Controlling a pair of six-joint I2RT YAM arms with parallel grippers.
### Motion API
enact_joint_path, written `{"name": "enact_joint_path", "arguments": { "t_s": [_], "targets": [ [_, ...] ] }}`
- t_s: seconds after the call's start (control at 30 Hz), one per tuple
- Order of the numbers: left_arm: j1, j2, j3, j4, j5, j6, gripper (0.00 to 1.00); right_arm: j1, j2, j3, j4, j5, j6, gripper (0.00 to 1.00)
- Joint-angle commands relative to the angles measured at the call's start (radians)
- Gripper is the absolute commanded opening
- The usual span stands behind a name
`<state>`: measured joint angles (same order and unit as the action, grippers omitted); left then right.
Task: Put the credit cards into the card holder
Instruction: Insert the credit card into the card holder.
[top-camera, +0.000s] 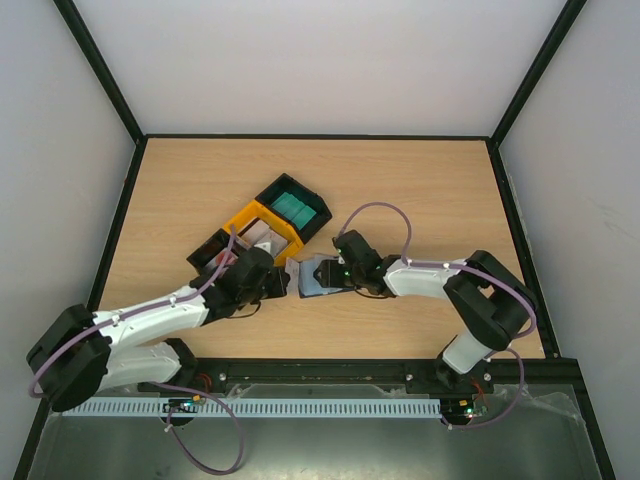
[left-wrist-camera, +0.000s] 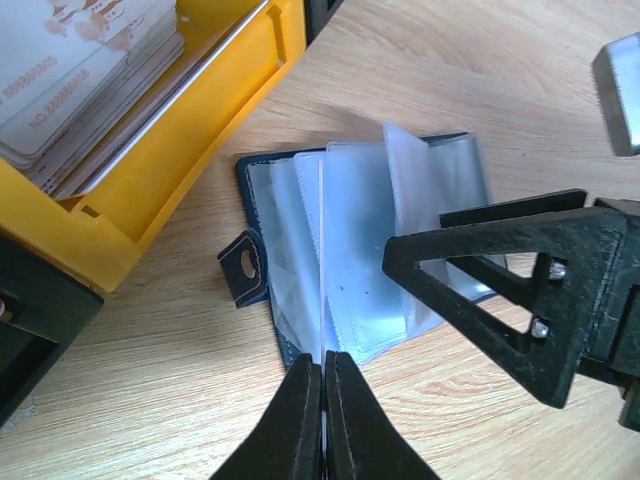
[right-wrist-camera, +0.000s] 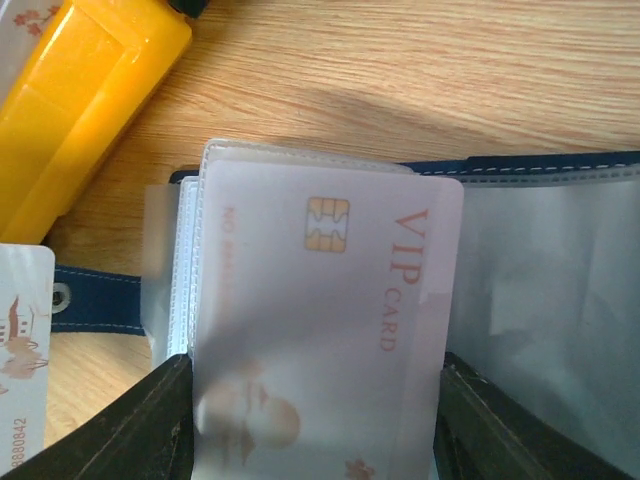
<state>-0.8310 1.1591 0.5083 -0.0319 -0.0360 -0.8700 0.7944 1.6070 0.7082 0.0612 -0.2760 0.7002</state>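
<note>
We are mid-insertion: our left pincer (left-wrist-camera: 323, 400) pinches another card beside the open card holder (left-wrist-camera: 360, 250) on the bench (left-wrist-camera: 450, 60), while our right pincer (right-wrist-camera: 310, 420) grips the VIP card (right-wrist-camera: 330, 290) (seemingly partly under plastic), which next needs a straight push deeper.

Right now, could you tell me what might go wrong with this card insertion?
The VIP card in the right tool could catch a sleeve edge and buckle. The left tool pinches another card, which may slip. The card holder itself is unheld and might slide.
</note>
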Motion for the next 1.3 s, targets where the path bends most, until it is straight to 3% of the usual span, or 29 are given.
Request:
{"name": "enact_joint_path", "arguments": {
  "t_s": [0.0,0.27,0.8,1.03,1.27],
  "targets": [
    [0.002,-0.033,-0.012,0.012,0.022,0.011,0.02,-0.031,0.000,-0.062,0.052,-0.120,0.015,0.58],
    [0.018,0.038,-0.003,0.078,0.073,0.013,0.02,-0.079,0.001,-0.120,0.143,-0.226,0.007,0.58],
    [0.020,0.172,-0.008,0.231,0.202,0.021,0.02,-0.092,-0.005,-0.147,0.204,-0.274,0.033,0.59],
    [0.020,0.227,-0.019,0.257,0.212,0.009,0.02,-0.093,-0.032,-0.156,0.191,-0.227,0.056,0.75],
    [0.020,0.241,-0.023,0.264,0.213,0.011,0.02,-0.093,-0.108,-0.139,0.094,-0.090,0.061,0.78]
  ]
}}
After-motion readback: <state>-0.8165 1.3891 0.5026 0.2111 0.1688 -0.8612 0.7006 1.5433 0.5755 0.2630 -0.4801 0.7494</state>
